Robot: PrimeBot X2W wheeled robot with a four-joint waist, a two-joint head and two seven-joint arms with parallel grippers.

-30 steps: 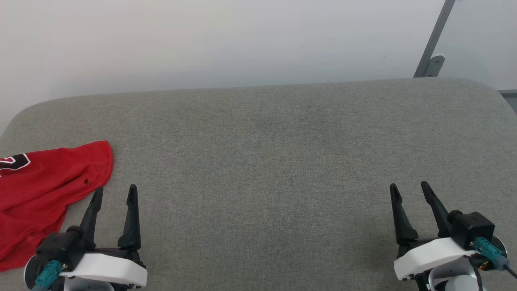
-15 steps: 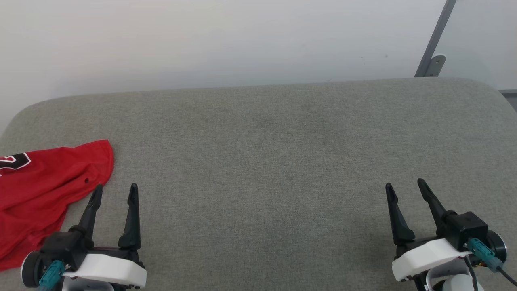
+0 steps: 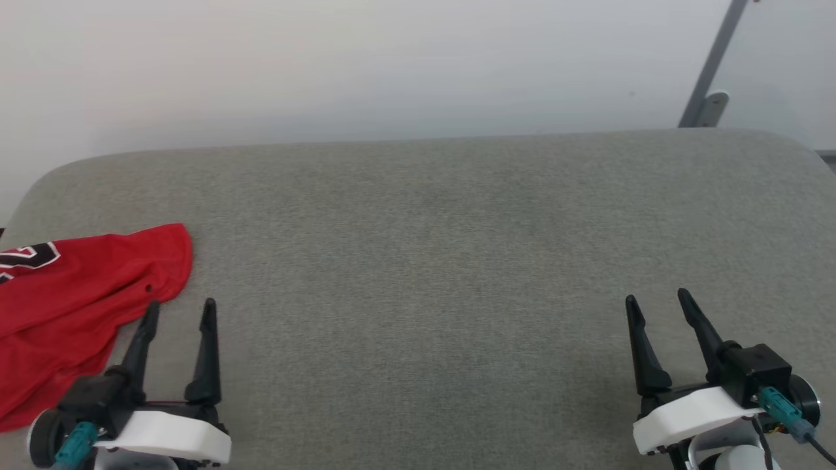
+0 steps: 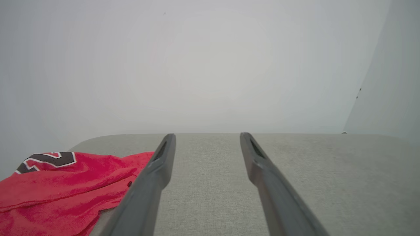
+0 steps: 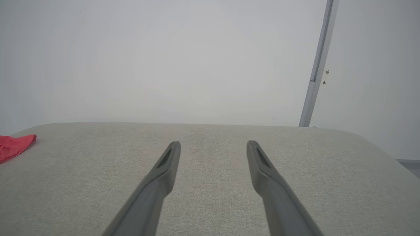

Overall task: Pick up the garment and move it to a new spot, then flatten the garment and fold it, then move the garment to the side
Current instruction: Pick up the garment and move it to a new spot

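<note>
The head view looks forward and down from above the near edge of the grey padded surface [image 3: 418,215], taking in its full width up to the pale wall [image 3: 326,65] behind the far edge. The left wrist view sits low and close over the surface's left end, facing the far edge along the left gripper [image 4: 207,134], and shares the garment [image 4: 65,183] at the left edge with the head view. The right wrist view sits equally low over the right end, facing the far edge along the right gripper [image 5: 213,142], and shares the grey post [image 5: 316,65] beyond the far right corner with the head view.
</note>
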